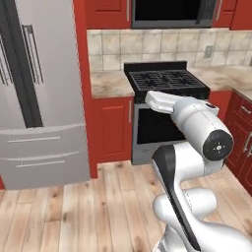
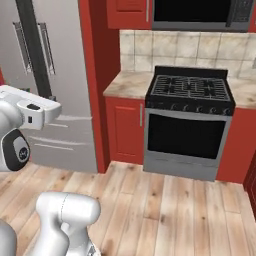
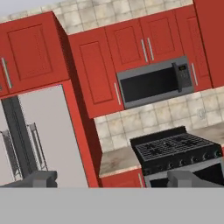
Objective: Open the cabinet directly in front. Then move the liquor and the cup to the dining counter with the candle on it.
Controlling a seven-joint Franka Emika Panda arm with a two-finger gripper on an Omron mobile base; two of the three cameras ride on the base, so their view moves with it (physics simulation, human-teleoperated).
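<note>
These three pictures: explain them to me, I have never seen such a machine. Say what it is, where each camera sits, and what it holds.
It is a white robot arm on a driving base, in a rendered kitchen. Two cameras ride on the base behind the arm, one to its left, one to its right. Both look at a black stove between red cupboards, with a grey fridge to the left. The third camera sits on the hand, tilted; it sees the microwave and red wall cabinets. The claw stands open and holds nothing.
</note>
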